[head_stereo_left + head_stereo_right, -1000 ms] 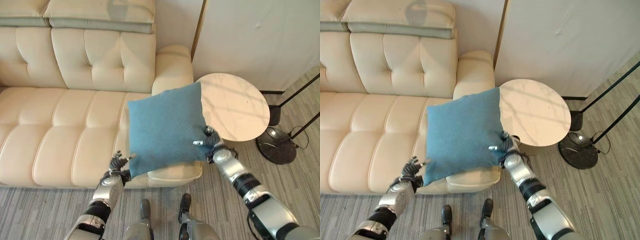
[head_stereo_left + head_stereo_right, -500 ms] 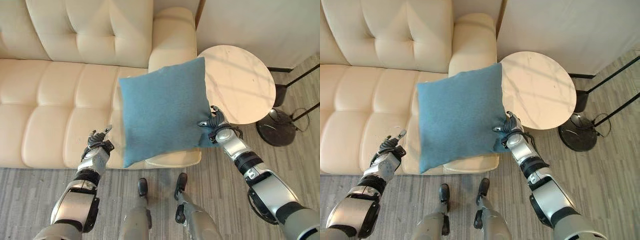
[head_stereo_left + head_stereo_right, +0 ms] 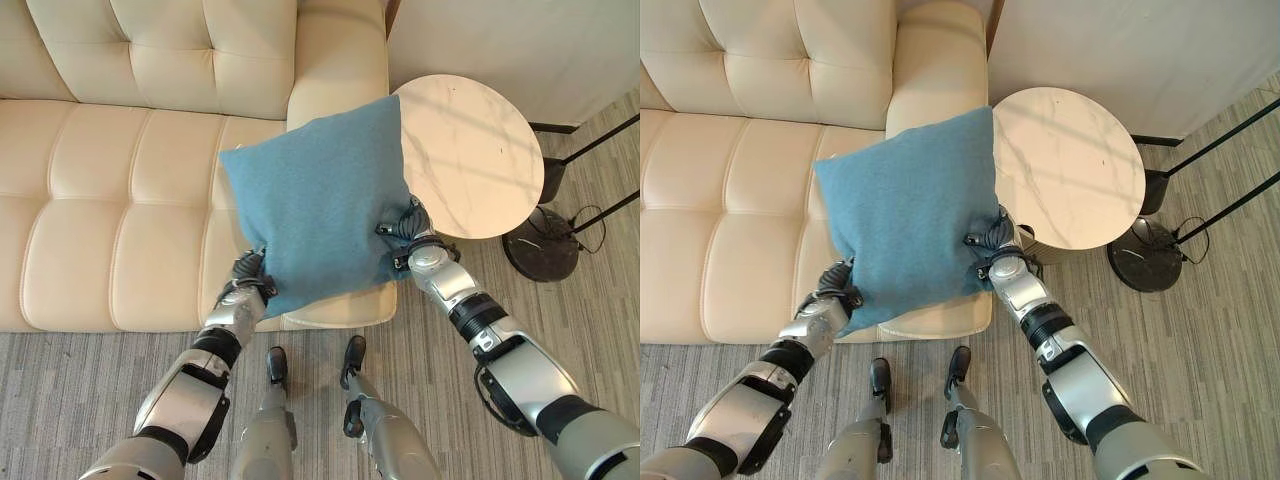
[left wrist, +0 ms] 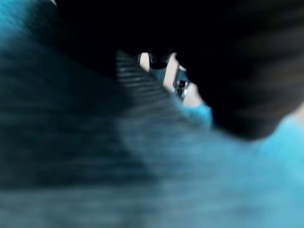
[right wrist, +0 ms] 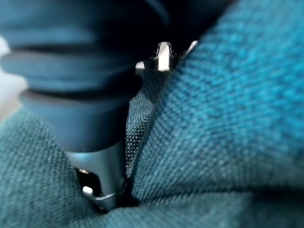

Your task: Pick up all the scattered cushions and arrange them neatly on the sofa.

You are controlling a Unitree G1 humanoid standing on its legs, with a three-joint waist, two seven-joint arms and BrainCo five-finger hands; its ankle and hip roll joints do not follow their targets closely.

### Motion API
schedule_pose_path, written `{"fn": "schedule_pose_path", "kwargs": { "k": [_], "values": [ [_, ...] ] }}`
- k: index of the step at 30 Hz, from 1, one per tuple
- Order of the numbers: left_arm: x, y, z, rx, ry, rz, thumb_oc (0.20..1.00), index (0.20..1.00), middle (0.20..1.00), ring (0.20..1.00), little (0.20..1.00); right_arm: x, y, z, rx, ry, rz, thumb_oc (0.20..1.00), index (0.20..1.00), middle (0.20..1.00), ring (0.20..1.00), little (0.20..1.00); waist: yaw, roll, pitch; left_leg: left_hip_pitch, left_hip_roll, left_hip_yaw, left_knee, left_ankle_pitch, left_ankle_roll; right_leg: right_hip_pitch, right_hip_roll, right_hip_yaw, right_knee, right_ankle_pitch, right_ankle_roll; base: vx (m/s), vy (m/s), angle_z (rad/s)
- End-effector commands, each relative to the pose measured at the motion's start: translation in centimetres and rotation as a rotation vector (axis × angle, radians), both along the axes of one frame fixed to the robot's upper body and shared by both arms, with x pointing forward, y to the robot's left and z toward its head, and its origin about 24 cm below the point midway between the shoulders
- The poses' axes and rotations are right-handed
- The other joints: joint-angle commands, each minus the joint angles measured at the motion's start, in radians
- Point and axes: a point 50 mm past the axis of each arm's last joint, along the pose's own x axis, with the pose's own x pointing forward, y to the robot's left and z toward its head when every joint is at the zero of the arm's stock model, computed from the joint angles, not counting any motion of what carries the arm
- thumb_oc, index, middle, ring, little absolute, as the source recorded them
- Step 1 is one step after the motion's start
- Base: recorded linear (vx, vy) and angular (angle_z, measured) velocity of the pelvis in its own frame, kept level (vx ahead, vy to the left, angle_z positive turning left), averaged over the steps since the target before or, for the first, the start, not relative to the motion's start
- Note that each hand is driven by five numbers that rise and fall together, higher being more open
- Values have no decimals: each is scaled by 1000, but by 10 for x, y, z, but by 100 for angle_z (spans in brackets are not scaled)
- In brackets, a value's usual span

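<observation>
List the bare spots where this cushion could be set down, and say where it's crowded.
Free: the cream sofa seat left of the blue cushion, bordered by the tufted backrest and front edge. The round side table top is bare too. Crowded: the sofa's right end by the armrest, where the left hand and right hand hold the cushion.

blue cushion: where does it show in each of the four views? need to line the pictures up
Left eye view: blue cushion in the centre, over the sofa's right end, beside the round table.
Right eye view: left of centre, the round table to its right.
Left wrist view: blue cloth close up.
Right wrist view: woven blue cloth close up.
Shared landmark: the round table in both eye views.
</observation>
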Motion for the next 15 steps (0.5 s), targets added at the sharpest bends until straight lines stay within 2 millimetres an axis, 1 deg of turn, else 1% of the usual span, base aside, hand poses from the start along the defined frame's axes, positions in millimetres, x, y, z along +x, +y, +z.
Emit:
{"fn": "schedule_pose_path", "kwargs": {
  "k": [1, 2, 3, 4, 5, 6, 7, 8, 9, 10, 11, 12, 13, 14, 15],
  "values": [
    [9, -94, 19, 15, -75, -351, 200, 200, 200, 200, 200, -10, 70, 30, 230, -103, 250, 1000, 1000, 1000, 1000, 1000, 6, -3, 8, 15, -15, -37, -8, -86, -8, 67, -58, 21, -5, -102, 105, 0, 0, 0],
    [8, -103, 23, 85, -102, -385, 200, 200, 200, 200, 200, -13, 77, 24, 127, -90, 308, 1000, 1000, 1000, 1000, 1000, 9, -7, 9, 20, -15, -34, -8, -89, -8, 70, -58, 24, -5, -102, 103, 0, 0, 0],
    [8, -103, 23, 85, -102, -385, 200, 200, 200, 200, 200, -13, 77, 24, 127, -90, 308, 1000, 1000, 1000, 1000, 1000, 9, -7, 8, 20, -15, -34, -8, -89, -8, 69, -58, 24, -5, -102, 103, 0, 0, 0],
    [6, -110, 22, 99, -111, -402, 200, 200, 200, 200, 200, -14, 81, 17, 48, -70, 341, 1000, 1000, 1000, 1000, 1000, 11, -9, 9, 22, -15, -34, -8, -89, -8, 71, -59, 24, -5, -103, 102, 0, -44, 1],
    [1, -122, 19, 107, -113, -428, 200, 200, 200, 200, 200, -12, 81, 5, -89, -21, 360, 1000, 1000, 1000, 1000, 1000, 16, -14, 8, 24, -15, -37, -8, -89, -9, 76, -59, 19, -5, -105, 101, 0, -44, 1],
    [1, -122, 19, 107, -113, -428, 200, 200, 200, 200, 200, -12, 81, 5, -89, -21, 360, 1000, 1000, 1000, 1000, 1000, 16, -14, 7, 24, -15, -37, -8, -89, -9, 76, -59, 19, -5, -105, 101, -2, -60, 3],
    [-5, -140, 19, 118, -123, -481, 200, 200, 200, 200, 200, -8, 76, -13, -319, 41, 357, 1000, 1000, 1000, 1000, 1000, 26, -14, 12, 26, -16, -42, -8, -89, -10, 81, -59, 16, -5, -106, 101, -9, -38, 1],
    [-7, -144, 18, 115, -124, -492, 200, 200, 200, 200, 200, -7, 75, -17, -392, 55, 354, 1000, 1000, 1000, 1000, 1000, 30, -14, 12, 22, -17, -43, -8, -87, -10, 79, -60, 14, -5, -105, 100, -9, -38, 0],
    [-7, -144, 18, 116, -124, -492, 200, 200, 200, 200, 200, -7, 75, -17, -392, 55, 354, 1000, 1000, 1000, 1000, 1000, 29, -14, 11, 22, -17, -43, -8, -87, -10, 79, -60, 14, -5, -105, 100, -13, -42, 1],
    [-10, -155, 22, 115, -157, -525, 200, 200, 200, 200, 200, -7, 68, -34, -586, 114, 352, 1000, 1000, 1000, 1000, 1000, 37, -10, 15, 18, -19, -52, -8, -83, -11, 80, -61, 8, -5, -106, 100, -8, -33, 3],
    [-10, -155, 22, 115, -157, -525, 200, 200, 200, 200, 200, -7, 68, -34, -586, 114, 352, 1000, 1000, 1000, 1000, 1000, 37, -10, 15, 18, -19, -52, -8, -83, -11, 81, -61, 8, -5, -106, 100, -11, -64, 6],
    [-17, -162, 14, 118, -133, -570, 200, 200, 200, 200, 200, -12, 64, -51, -851, 161, 409, 1000, 1000, 1000, 1000, 1000, 48, -3, 19, 19, -19, -60, -8, -82, -12, 87, -61, 2, -5, -107, 100, -2, -42, 7],
    [-19, -161, 9, 122, -124, -561, 200, 200, 200, 200, 200, -11, 68, -49, -879, 153, 428, 1000, 1000, 1000, 1000, 1000, 52, -2, 15, 14, -20, -64, -8, -79, -13, 85, -62, -1, -5, -108, 100, -5, -50, 9],
    [-20, -159, 5, 134, -110, -559, 200, 200, 200, 200, 200, -12, 61, -56, -832, 195, 381, 1000, 1000, 1000, 1000, 1000, 53, -3, 15, 14, -21, -67, -8, -79, -13, 86, -62, -2, -5, -110, 100, -6, -19, 12],
    [-21, -154, -2, 137, -75, -544, 200, 200, 200, 200, 200, -11, 57, -56, -866, 195, 384, 200, 200, 200, 200, 200, 57, -7, 14, 17, -22, -68, -8, -80, -12, 88, -62, -1, -5, -110, 101, -6, -8, 14]
  ]
}}
